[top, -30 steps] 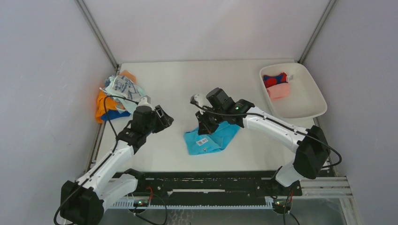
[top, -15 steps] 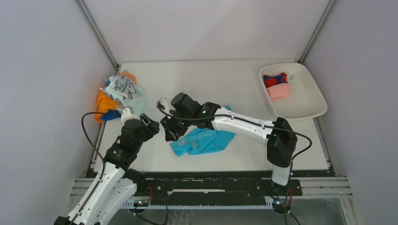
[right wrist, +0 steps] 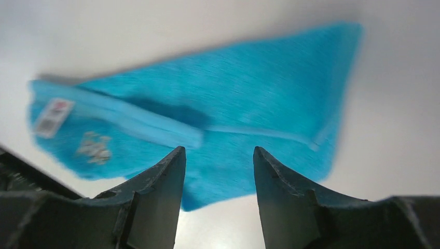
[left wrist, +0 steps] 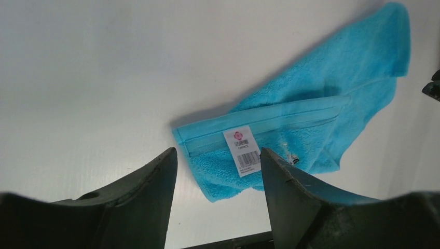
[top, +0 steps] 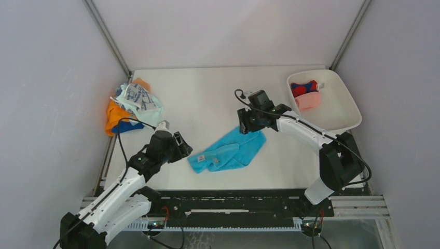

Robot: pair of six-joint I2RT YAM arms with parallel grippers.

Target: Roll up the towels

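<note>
A bright blue towel [top: 228,152] lies loosely spread on the white table, its label [left wrist: 243,150] face up near its left corner. My left gripper [top: 182,149] hovers open just left of that corner, and the left wrist view shows the label end between its fingertips [left wrist: 218,151] with nothing gripped. My right gripper [top: 248,123] hangs open above the towel's far right corner. In the right wrist view the towel [right wrist: 233,88] lies below the gripper [right wrist: 219,148], untouched. More towels [top: 132,104] are heaped at the back left.
A white tray [top: 353,111] at the back right holds a rolled red-and-blue towel [top: 304,88] and a pink one [top: 308,100]. Grey walls close in left and right. The black rail [top: 233,199] runs along the table's near edge.
My right gripper dragged the blue towel leftward, opened and let it go, then swung back to its right end. The towel now lies stretched out. My left gripper has come nearer its left corner.
</note>
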